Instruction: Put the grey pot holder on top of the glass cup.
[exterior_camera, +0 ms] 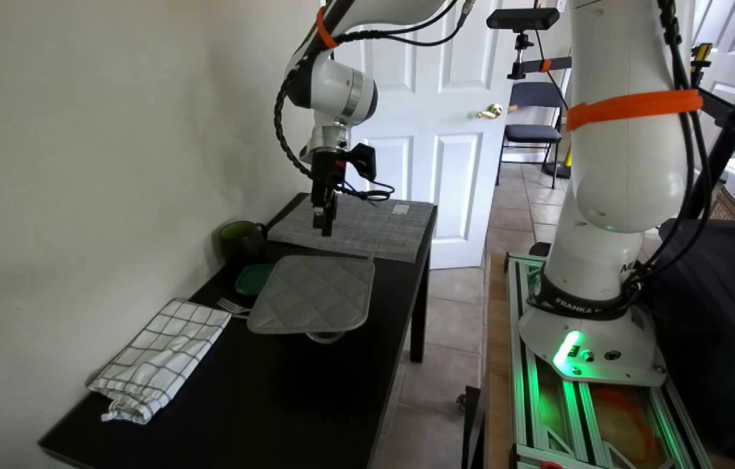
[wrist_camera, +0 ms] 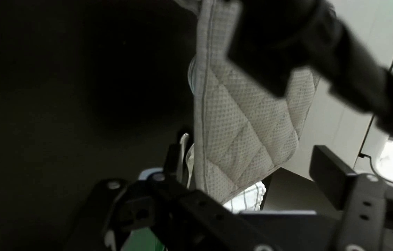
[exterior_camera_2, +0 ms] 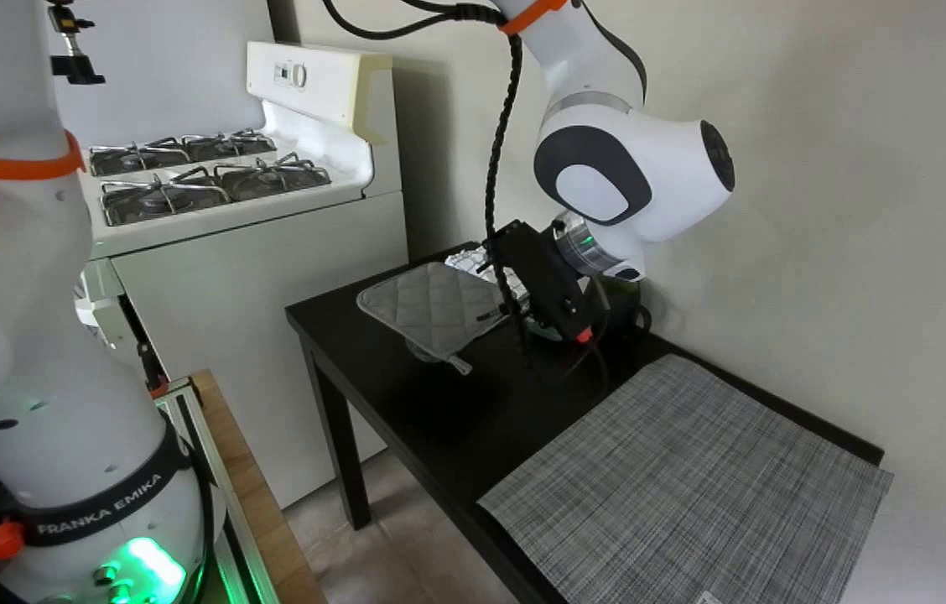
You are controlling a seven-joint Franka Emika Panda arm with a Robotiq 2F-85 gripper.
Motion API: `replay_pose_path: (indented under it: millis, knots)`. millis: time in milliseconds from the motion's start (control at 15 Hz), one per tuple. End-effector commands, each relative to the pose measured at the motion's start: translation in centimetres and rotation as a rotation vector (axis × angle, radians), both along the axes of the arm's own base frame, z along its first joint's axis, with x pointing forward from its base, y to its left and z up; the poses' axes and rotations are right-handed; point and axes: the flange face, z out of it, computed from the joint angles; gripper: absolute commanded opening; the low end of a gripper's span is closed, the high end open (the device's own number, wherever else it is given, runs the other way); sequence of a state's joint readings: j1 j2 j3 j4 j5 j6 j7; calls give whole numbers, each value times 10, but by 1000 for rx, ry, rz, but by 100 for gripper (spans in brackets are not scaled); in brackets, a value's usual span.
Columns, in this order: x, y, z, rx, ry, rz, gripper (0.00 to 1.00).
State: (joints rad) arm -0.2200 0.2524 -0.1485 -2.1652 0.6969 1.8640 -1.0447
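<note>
The pot holder (exterior_camera: 313, 296) is lying right on top of the glass (exterior_camera: 326, 337), which just peeks out from under it on the black worktop (exterior_camera: 270, 404). It's below the gripper (exterior_camera: 322, 227) and clear of it, jaws spread nice and wide.

Surface (exterior_camera: 289, 404): black, long, straight-edged.
Mat (exterior_camera_2: 691, 495): pale grey, woven, rectangular, lying flat at one end.
Mug (exterior_camera: 240, 243): dark green, handled, near a corner of the mat.
Dish (exterior_camera: 253, 280): green, near the mug.
Cloth (exterior_camera: 165, 355): white, grey-checked, crumpled at one end.
Fork (exterior_camera: 230, 305): metal, tines showing, between dish and cloth, partly hidden.
Glass (exterior_camera: 326, 337): clear, mostly hidden from view.
</note>
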Motion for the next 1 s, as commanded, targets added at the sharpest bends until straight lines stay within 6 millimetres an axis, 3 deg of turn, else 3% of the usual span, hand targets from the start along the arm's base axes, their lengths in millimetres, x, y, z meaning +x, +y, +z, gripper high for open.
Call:
replay_pose_path:
  millis: [0, 200, 533, 933]
  knots:
    - [9, 13, 42, -84, -37, 7, 100]
    - [18, 41, 87, -149, -56, 33, 100]
    - [22, 116, 138, -322, -21, 107, 100]
    - [11, 179, 153, -563, 39, 140, 100]
